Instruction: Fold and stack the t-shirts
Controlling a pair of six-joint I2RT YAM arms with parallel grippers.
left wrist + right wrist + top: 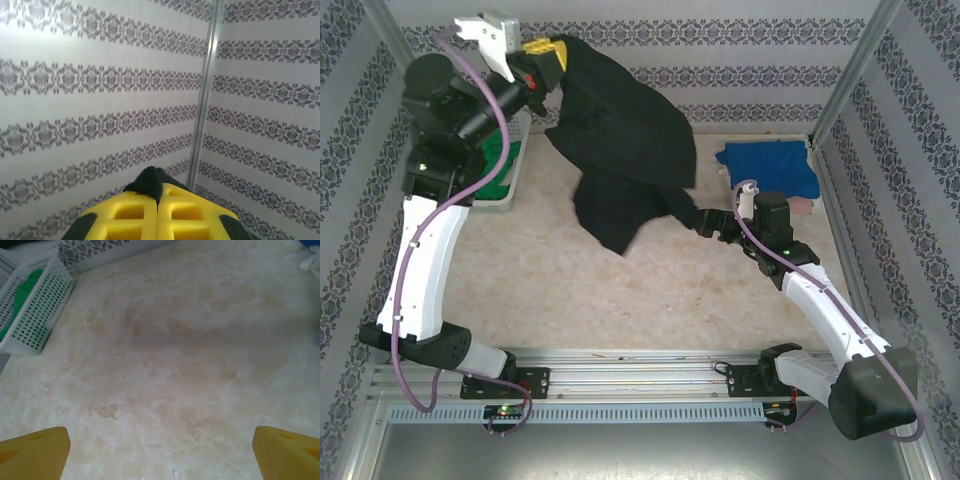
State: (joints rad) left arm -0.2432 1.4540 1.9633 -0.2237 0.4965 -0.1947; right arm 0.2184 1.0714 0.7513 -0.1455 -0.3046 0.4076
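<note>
black t-shirt [620, 150] clamped by left gripper [552, 50] over beige table [570, 290]; right gripper [160, 437] agape.

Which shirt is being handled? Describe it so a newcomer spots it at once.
Find the left arm raised at the back left; the left gripper is shut on the black t-shirt, which hangs from it over the table. Unlike the blue t-shirt at the far right and the green cloth in the white basket, it is dark, unfolded and lifted.

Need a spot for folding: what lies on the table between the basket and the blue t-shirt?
Nothing: the right wrist view shows bare table from basket to blue t-shirt.
</note>
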